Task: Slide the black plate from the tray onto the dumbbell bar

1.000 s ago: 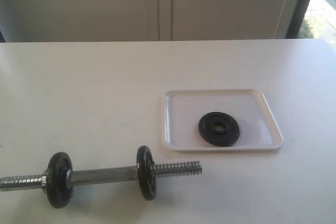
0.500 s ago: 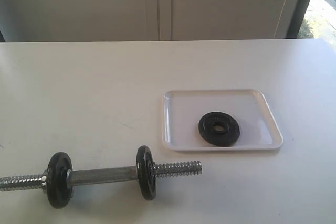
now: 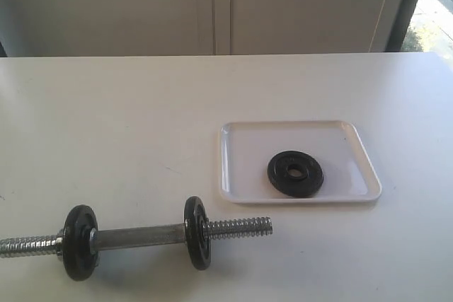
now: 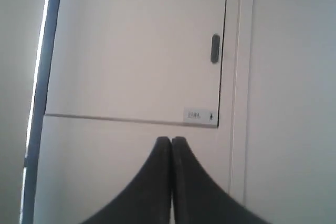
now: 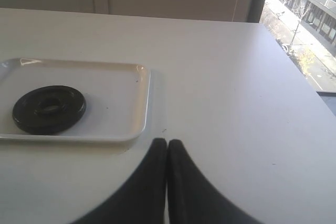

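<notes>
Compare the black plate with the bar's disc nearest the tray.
The black plate lies flat in the tray; the mounted disc stands on edge on the dumbbell bar. The black plate's centre hole is open; the mounted disc's is filled by the bar. Both are round and black.

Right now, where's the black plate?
Exterior view, right half: the black plate lies flat in the tray, nearer its front rim. The dumbbell bar lies apart from the tray, toward the front left.
</notes>
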